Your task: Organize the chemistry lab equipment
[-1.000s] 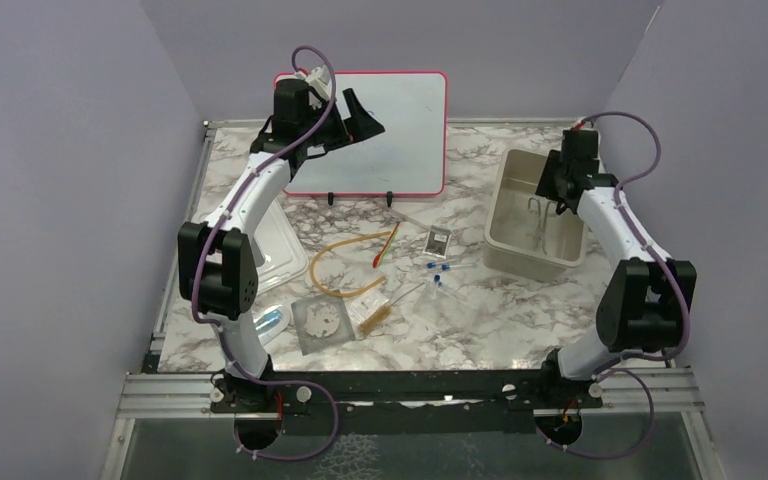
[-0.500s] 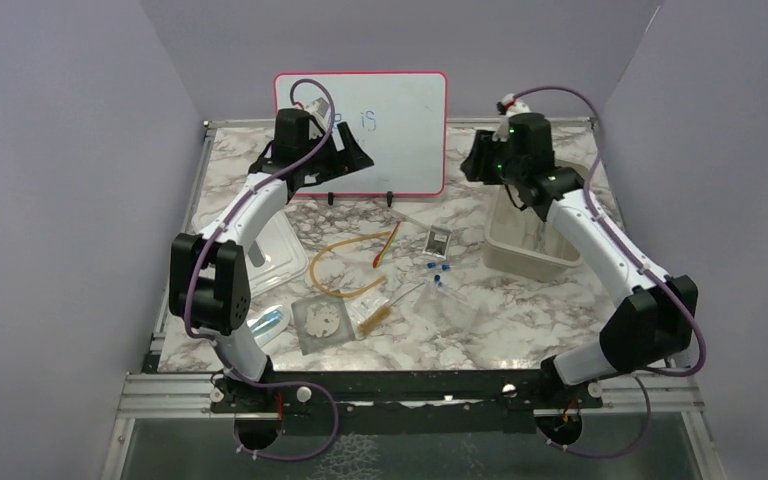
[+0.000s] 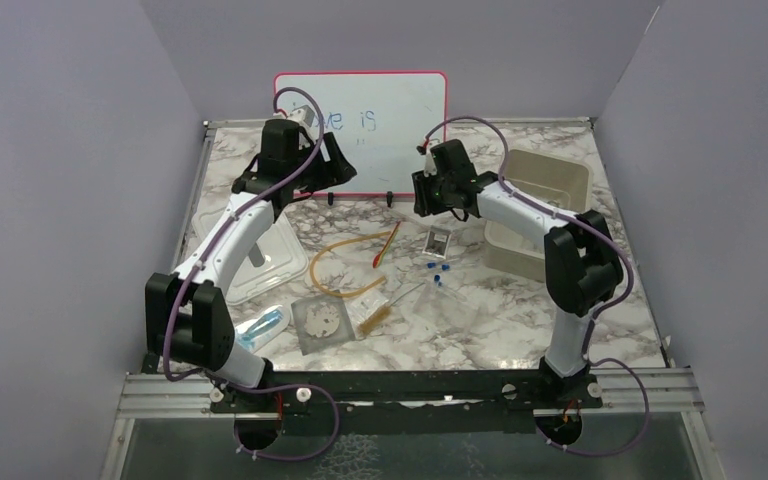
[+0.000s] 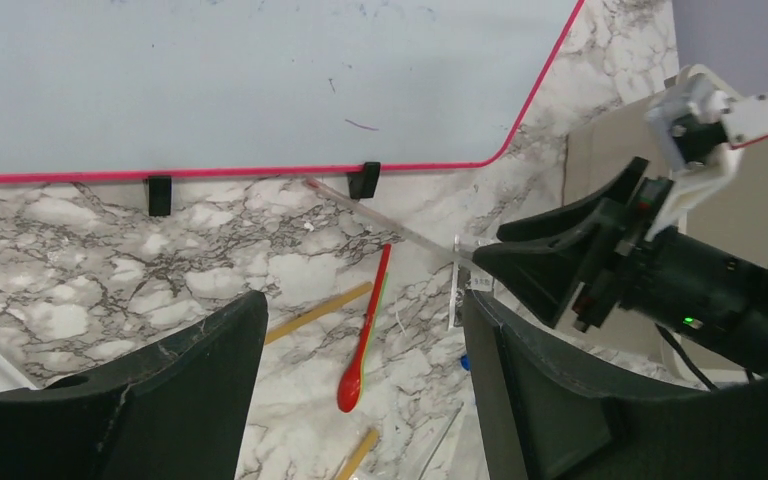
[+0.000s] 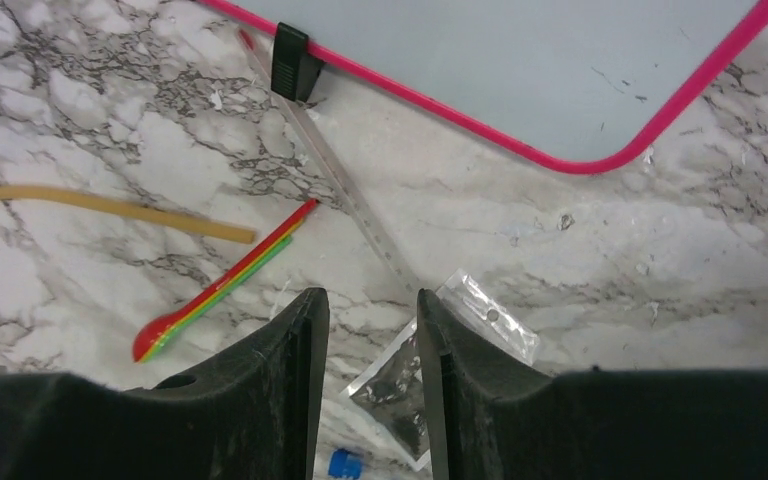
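The tubing (image 3: 345, 265) is seen looped at the middle of the tabletop (image 3: 520, 320), and the spoons are laid just beside its far end. Nearer the front edge, the gauze mat (image 3: 322, 322) and brush (image 3: 375, 317) are found side by side. A dark-filled packet (image 3: 438, 240) and the blue caps (image 3: 438, 270) are spotted right of the spoons, and a thin glass rod (image 5: 330, 165) is angled from the whiteboard (image 3: 400, 130) foot toward that packet. The whiteboard is stood at the far edge, the bin (image 3: 540, 215) by the right edge, the lid (image 3: 270, 255) by the left. The left claw (image 4: 360, 300) is held spread wide and empty above the spoons. The right claw (image 5: 370, 300) is poised over the packet, its jaws parted only narrowly, nothing gripped.
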You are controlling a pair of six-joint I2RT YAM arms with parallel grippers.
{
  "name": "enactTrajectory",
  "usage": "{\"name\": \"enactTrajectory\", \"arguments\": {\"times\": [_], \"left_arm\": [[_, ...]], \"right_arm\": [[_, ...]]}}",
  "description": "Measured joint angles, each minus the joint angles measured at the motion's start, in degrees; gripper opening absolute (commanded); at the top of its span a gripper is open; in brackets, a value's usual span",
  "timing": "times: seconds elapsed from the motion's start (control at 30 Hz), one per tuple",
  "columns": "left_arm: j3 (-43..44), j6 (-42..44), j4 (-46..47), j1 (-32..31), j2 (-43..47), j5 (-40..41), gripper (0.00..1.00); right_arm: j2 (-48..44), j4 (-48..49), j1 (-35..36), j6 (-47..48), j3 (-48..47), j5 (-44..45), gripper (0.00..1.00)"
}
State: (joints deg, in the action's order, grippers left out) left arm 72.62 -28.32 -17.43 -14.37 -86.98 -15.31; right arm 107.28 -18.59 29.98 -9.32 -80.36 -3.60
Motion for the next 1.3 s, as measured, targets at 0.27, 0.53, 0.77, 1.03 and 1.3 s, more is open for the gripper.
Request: {"name": "enactTrajectory", "arguments": {"times": [0.27, 0.53, 0.77, 1.03, 1.3], "left_arm": [[0.0, 0.8, -0.2, 0.0, 1.6, 0.4, 0.74], [0.0, 1.5, -0.3, 0.0, 1.2, 0.5, 0.74], [0.0, 1.8, -0.4, 0.0, 0.7, 0.6, 0.74], [0.0, 2.1, -0.4, 0.0, 0.7, 0.6, 0.74], [0.0, 2.5, -0.5, 0.0, 0.7, 0.7, 0.74]], "right_arm": [[6.2, 2.2, 0.0, 7.5, 0.0, -0.9, 0.32], [8.8, 2.3, 1.2, 11.5, -0.1, -2.7, 0.28], [10.1, 2.2, 2.0, 13.7, -0.3, -3.4, 0.24], [11.4, 2.2, 2.5, 14.3, -2.1, -2.2, 0.28], [12.4, 2.7, 4.9, 16.4, -3.4, 1.5, 0.07]]}}
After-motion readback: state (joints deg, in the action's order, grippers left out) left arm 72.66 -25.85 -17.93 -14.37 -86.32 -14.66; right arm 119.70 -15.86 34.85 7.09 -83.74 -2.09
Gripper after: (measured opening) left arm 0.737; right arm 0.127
